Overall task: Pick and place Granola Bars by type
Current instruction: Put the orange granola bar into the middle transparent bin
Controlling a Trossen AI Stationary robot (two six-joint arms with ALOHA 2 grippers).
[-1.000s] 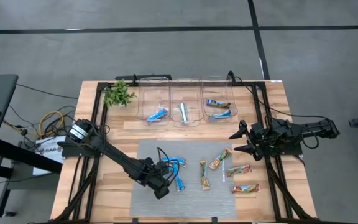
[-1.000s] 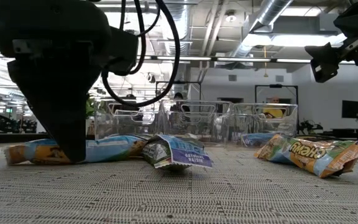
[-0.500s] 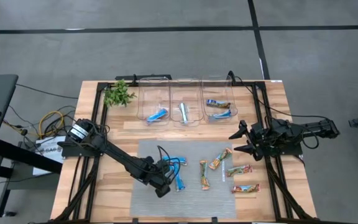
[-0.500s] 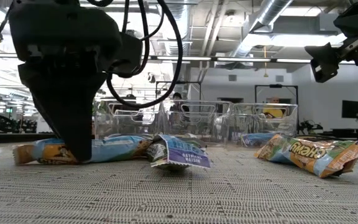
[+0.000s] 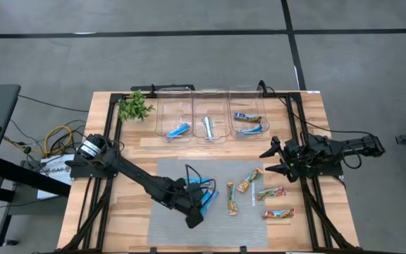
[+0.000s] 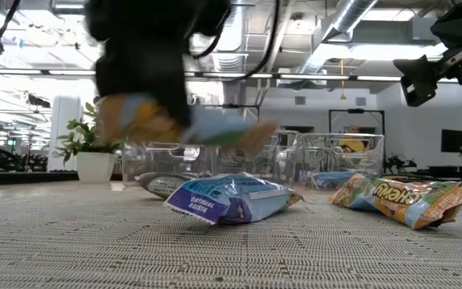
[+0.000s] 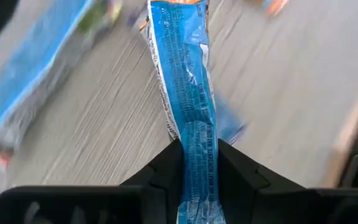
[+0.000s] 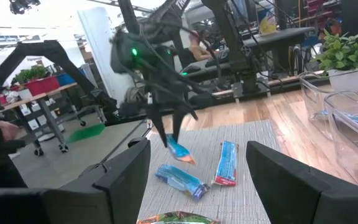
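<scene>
At the upper left of the high view a green plant (image 5: 134, 107) is seen on the wooden worktop (image 5: 122, 212). Lower down, left of centre, the left end effector (image 5: 197, 207) is placed over the grey mat (image 5: 224, 229), and its fingers (image 7: 160, 177) are closed on a blue granola bar (image 7: 191, 93) that is pinched at one end and is lifted clear of the mat in the low view. Two more blue bars (image 6: 231, 197) are left lying on the mat just beside it. At upper centre three clear bins (image 5: 208, 111) are lined up in a row, with blue bars held in the left and right ones and a silvery bar in the middle one. To the right of centre, tan bars (image 5: 249, 180) are scattered on the mat. At the right edge of the worktop the right end effector (image 5: 268, 160) is held above the surface with its fingers spread wide and nothing between them.
</scene>
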